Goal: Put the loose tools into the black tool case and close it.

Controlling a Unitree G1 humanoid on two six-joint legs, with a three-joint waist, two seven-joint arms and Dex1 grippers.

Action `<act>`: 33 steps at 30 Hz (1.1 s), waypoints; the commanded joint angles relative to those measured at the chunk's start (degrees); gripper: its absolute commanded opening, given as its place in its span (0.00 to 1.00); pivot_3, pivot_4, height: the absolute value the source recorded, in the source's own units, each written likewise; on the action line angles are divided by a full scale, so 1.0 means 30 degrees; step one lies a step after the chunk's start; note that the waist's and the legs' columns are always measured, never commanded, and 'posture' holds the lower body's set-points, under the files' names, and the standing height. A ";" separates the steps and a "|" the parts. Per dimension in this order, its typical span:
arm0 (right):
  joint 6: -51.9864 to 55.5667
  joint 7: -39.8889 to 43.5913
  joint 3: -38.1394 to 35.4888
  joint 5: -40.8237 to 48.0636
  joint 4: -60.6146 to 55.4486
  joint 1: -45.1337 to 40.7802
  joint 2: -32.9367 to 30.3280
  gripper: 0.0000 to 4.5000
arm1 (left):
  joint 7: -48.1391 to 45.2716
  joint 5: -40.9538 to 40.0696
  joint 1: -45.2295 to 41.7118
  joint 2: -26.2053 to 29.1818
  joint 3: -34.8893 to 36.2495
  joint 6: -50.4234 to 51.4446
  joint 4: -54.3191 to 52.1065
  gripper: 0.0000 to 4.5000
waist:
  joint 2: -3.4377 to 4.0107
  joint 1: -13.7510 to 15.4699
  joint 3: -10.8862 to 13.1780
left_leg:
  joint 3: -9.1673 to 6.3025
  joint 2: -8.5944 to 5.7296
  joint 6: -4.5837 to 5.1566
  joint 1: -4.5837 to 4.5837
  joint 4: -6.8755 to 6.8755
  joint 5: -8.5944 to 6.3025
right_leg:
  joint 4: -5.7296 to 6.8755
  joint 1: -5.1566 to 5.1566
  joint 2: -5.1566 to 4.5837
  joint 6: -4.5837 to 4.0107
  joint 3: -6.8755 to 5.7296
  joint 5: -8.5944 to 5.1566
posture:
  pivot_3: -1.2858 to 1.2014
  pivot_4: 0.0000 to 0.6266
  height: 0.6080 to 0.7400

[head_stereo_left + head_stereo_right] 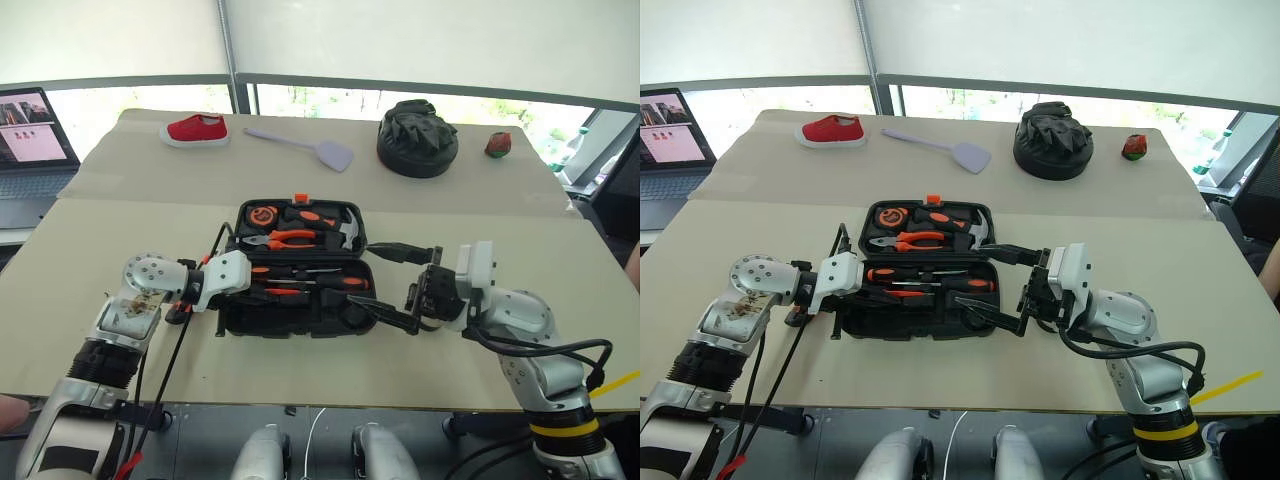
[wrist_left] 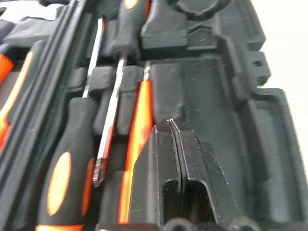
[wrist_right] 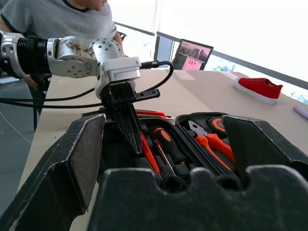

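Black plastic, the case (image 1: 297,268) lies open in the middle of the table (image 1: 120,240), its lid half away from the robot and its tray half near it. In the lid sit orange-handled pliers (image 1: 283,239), a hammer (image 1: 347,231) and a tape measure (image 1: 262,214). The tools (image 1: 300,280), screwdrivers with orange and black handles, lie side by side in the slots of the tray. The left gripper (image 3: 133,130) points down into the tray at its left end, with both fingers pressed together and nothing between them; its tip is just beside an orange handle (image 2: 137,144). The right gripper (image 1: 395,285) is at the right end of the case, its jaws wide apart, one finger over the case edge and one finger near the front corner, holding nothing. Far on the table are a red shoe (image 1: 195,130), a lilac spatula (image 1: 305,146) and a black fabric lump (image 1: 417,138); a laptop (image 1: 32,140) is beyond the table's left edge. A person (image 3: 67,19) stands behind the left arm.
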 commanded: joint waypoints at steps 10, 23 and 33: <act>-0.0435 -0.0056 -0.0324 0.0156 -0.0628 0.0069 0.0306 1.00 | 0.1259 -0.0591 -0.0658 -0.0479 0.0545 0.0224 0.0398 0.01 | 0.0000 0.0038 0.0000 | -0.0005 0.0005 -0.0001 0.0028 0.0012 0.0001 | 0.0027 0.0024 -0.0010 0.0000 0.0001 0.0001 | 0.52 0.24 1.00; -0.0428 -0.0190 -0.0273 0.0093 -0.0666 0.0076 0.0447 1.00 | 0.2114 0.0311 -0.1025 -0.0545 0.0275 -0.0409 0.1709 0.01 | 0.0000 -0.0001 0.0000 | 0.0000 0.0001 0.0000 0.0026 0.0000 0.0000 | 0.0015 0.0016 -0.0003 0.0000 0.0002 0.0001 | 0.52 0.24 1.00; -0.0399 -0.0307 -0.0199 0.0046 -0.0740 0.0143 0.0584 1.00 | 0.1312 -0.0887 -0.1141 -0.0375 0.1023 -0.0945 0.0977 0.01 | 0.0000 -0.0006 0.0000 | -0.0001 0.0005 0.0000 0.0013 -0.0001 0.0000 | 0.0010 0.0011 -0.0007 -0.0001 0.0000 0.0001 | 0.52 0.24 1.00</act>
